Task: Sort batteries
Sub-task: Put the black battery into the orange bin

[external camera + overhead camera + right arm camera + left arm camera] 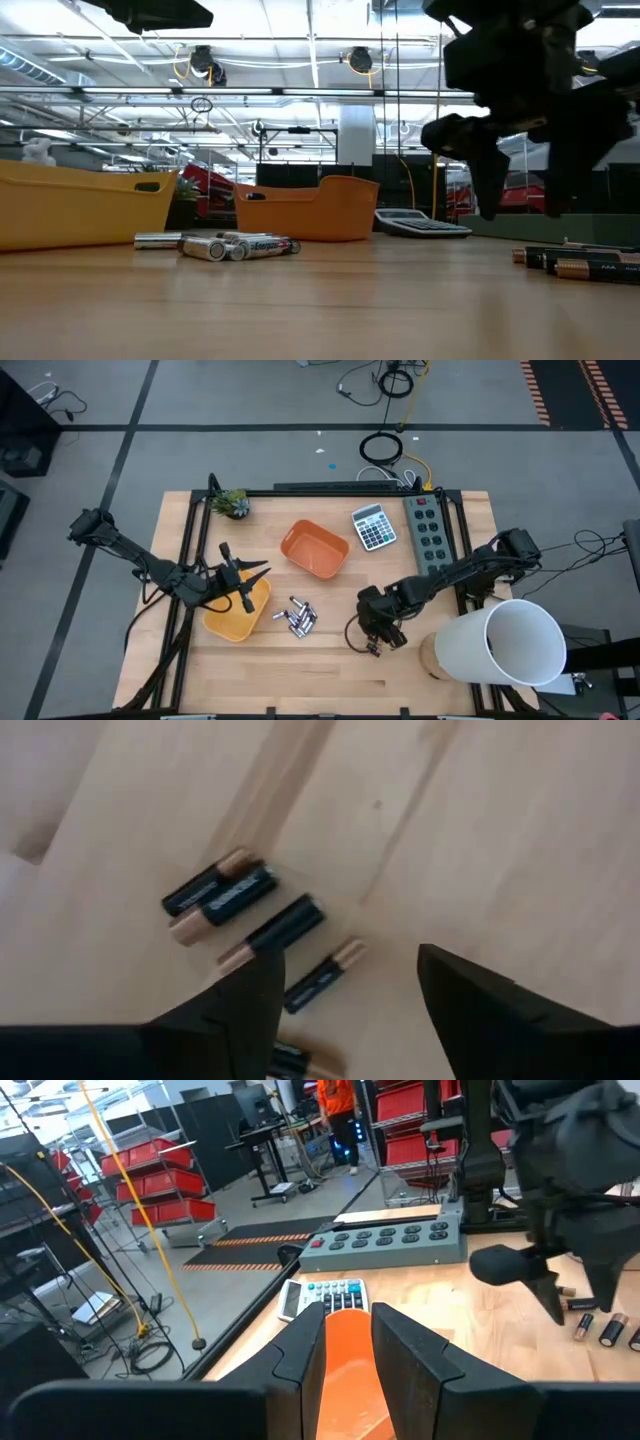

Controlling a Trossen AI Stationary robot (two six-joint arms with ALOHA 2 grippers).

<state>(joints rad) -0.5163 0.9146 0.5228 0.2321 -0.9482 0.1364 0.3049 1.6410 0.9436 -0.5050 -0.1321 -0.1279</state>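
Several silvery-grey batteries (300, 617) lie on their sides in a loose heap mid-table, also seen in the low view (222, 245). Several thin dark batteries with coppery ends (250, 910) lie scattered on the wood under my right gripper (345, 990). That gripper is open, points down and hovers just above them (520, 205), touching nothing. My left gripper (258, 572) is open and empty. It is held level over the yellow bin (238, 612), with its fingers (300, 1355) pointing toward the orange bin (315, 550).
A calculator (373, 526) and a grey power strip (428, 530) sit at the far right. A small plant (235, 504) stands at the far left corner. A large white cylinder (510, 645) rises at the near right. Bare wood lies along the near edge.
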